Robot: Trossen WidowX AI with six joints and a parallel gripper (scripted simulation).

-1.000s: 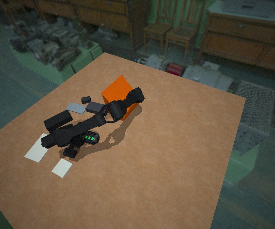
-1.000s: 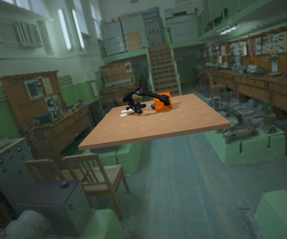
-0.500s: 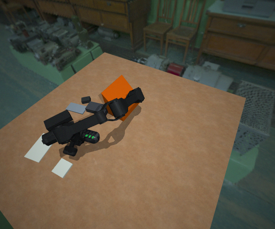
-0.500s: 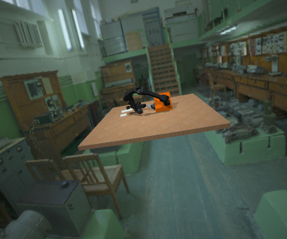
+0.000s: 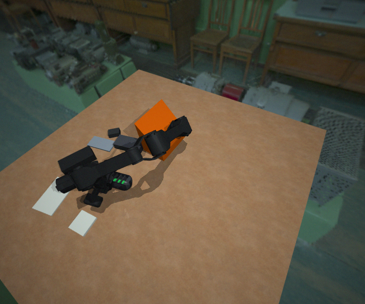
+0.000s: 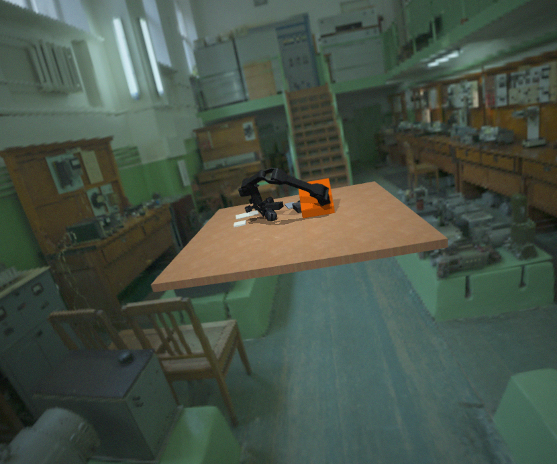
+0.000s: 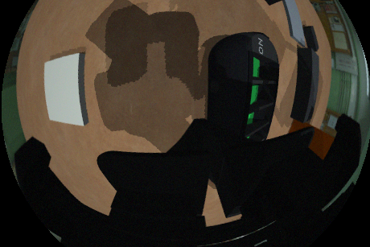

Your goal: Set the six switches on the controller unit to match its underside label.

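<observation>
The dark grey controller unit point(image 5: 124, 182) point(image 6: 272, 215) point(image 7: 237, 84) lies on the bench left of centre, partly under my arm. In the wrist view its green switch ends show only as narrow strips along its right side, so it looks tipped up on one long edge. I cannot read single switch positions or the label. My gripper point(image 5: 93, 198) point(image 7: 198, 123) points down at the bench right beside the unit's near side. Its fingers are closed on the unit's near end, and in the wrist view one dark finger overlaps the unit's lower end.
An orange block point(image 5: 154, 120) point(image 6: 315, 205) stands behind the arm's elbow. A black box point(image 5: 76, 159), two grey plates point(image 5: 100, 143) point(image 5: 125, 141) and a small dark block point(image 5: 114, 132) lie behind the unit. Two white plates point(image 5: 49, 200) point(image 5: 82, 222) lie to its left and front.
</observation>
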